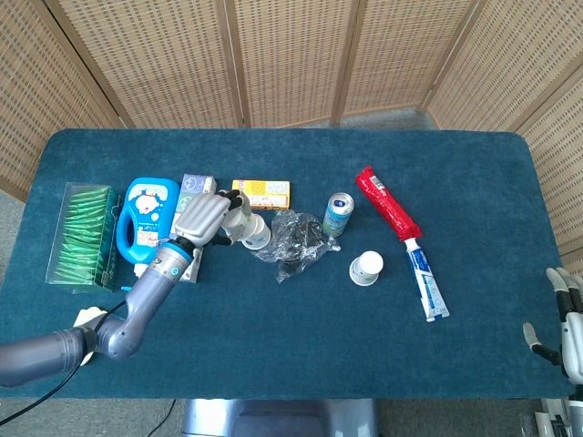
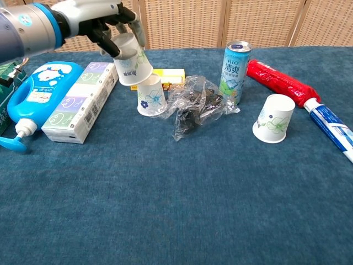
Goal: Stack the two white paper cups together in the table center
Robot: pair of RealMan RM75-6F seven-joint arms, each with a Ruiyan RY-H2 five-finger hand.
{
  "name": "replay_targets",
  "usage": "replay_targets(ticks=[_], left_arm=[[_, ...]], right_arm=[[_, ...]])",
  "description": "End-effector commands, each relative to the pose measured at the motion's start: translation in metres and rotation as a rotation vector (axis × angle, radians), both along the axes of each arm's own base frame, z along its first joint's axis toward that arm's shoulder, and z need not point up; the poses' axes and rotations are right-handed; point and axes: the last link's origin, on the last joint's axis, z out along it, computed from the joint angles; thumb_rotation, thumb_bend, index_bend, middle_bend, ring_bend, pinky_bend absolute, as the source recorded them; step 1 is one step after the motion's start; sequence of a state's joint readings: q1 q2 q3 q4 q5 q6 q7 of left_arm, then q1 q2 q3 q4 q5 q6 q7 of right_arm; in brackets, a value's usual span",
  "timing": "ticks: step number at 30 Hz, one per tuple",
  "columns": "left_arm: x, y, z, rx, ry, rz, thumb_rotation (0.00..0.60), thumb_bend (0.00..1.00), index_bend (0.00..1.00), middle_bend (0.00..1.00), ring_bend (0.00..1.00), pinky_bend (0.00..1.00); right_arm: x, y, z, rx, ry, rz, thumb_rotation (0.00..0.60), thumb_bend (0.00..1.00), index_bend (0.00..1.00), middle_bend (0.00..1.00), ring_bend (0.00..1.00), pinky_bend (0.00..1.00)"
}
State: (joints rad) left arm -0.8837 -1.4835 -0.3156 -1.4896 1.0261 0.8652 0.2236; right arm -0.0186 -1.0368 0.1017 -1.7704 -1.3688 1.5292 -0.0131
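1. Only the head view shows the right hand (image 1: 567, 320), at the frame's edge; its fingers are open.
2. The chest view shows the left hand (image 2: 105, 25) clamped around a lifted cup (image 2: 132, 59), mouth down, just above the flowered cup (image 2: 151, 95).
3. Three cups total; the third cup (image 2: 273, 118) stands apart, right of the can (image 2: 235, 64).

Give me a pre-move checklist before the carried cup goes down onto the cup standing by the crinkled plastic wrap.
1. Left robot hand grips the carried cup: ok.
2. Carried cup's mouth faces down: ok, though tilted.
3. Carried cup over the target cup: roughly ok, offset toward the left.
4. Target cup stands mouth down, unobstructed on top: ok.
5. Plastic wrap apart from target cup: no, they touch.
6. Right robot hand away from the work: ok.
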Motion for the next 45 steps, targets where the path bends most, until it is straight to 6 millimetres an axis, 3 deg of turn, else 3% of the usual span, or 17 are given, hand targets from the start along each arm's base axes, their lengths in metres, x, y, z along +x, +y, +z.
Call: replay_targets(ticks=[1,23,26,29,30,32,45], left_arm=[[0.002,0.002,-0.007,-0.011,0.004,0.001,0.6,0.47,0.4,0.33,0.38,0.64],[0.012,0.022,-0.036,-0.043,0.02,0.006,0.6,0.47,0.38,0.31,0.36,0.62],[0.007,0.022,-0.043,-0.088,0.064,0.024,0.6,0.47,0.32,0.24,0.25,0.53],[0.002,0.021,-0.048,-0.147,0.133,0.042,0.6,0.47,0.11,0.04,0.04,0.29],[0.0,0.021,-0.048,-0.149,0.152,0.042,0.6,0.47,0.04,0.0,0.0,0.22],[-0.003,0.02,-0.047,-0.138,0.196,0.036,0.6,0.47,0.0,0.0,0.0,0.15],[-0.013,0.016,-0.049,-0.123,0.188,0.092,0.6,0.47,0.03,0.0,0.0,0.18]], right_arm=[[-0.001,0.001,0.002,-0.005,0.001,-0.004,0.6,0.38,0.0,0.0,0.0,0.0],[-0.007,0.0,0.009,-0.019,-0.007,-0.031,0.6,0.38,0.0,0.0,0.0,0.0],[-0.007,0.001,0.009,-0.018,-0.007,-0.033,0.6,0.38,0.0,0.0,0.0,0.0],[-0.007,0.001,0.009,-0.019,-0.008,-0.034,0.6,0.38,0.0,0.0,0.0,0.0],[-0.007,0.001,0.009,-0.02,-0.009,-0.034,0.6,0.37,0.0,0.0,0.0,0.0],[-0.007,0.002,0.009,-0.021,-0.014,-0.035,0.6,0.38,0.0,0.0,0.0,0.0],[-0.009,-0.001,0.007,-0.011,-0.027,-0.031,0.6,0.38,0.0,0.0,0.0,0.0]])
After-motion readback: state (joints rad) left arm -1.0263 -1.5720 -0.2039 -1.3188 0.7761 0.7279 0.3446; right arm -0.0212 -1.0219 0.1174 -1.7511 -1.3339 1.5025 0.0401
